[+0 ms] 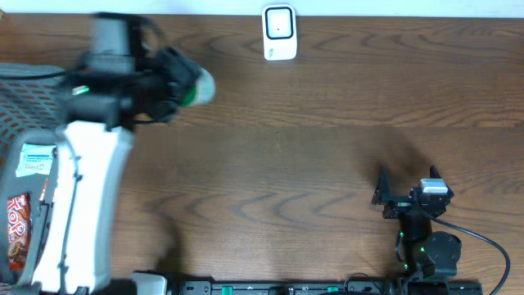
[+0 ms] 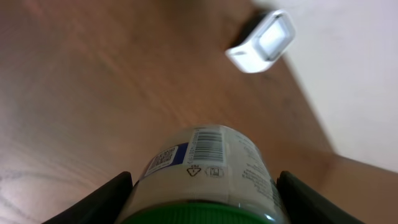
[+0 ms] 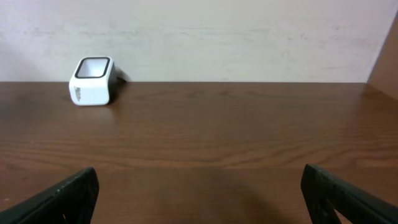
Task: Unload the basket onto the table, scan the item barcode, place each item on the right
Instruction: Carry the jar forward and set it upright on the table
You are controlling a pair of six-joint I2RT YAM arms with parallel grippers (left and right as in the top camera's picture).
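Bottle (image 2: pixel 205 171) grasped by left hand (image 2: pixel 205 199), barcode (image 2: pixel 208 143) legible wrist view only; right hand (image 3: pixel 199 193) released.

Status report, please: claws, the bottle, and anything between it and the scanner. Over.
Left claw shut on green-capped bottle. Right claw open, empty. Barcode showing on label; nothing between bottle and scanner.

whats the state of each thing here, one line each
bottle: held in the left gripper, green cap on, barcode facing the wrist camera
left gripper: shut on the bottle
right gripper: open, empty
scanner: standing on the table at the far edge, nothing against it
basket: at the left edge, packets inside
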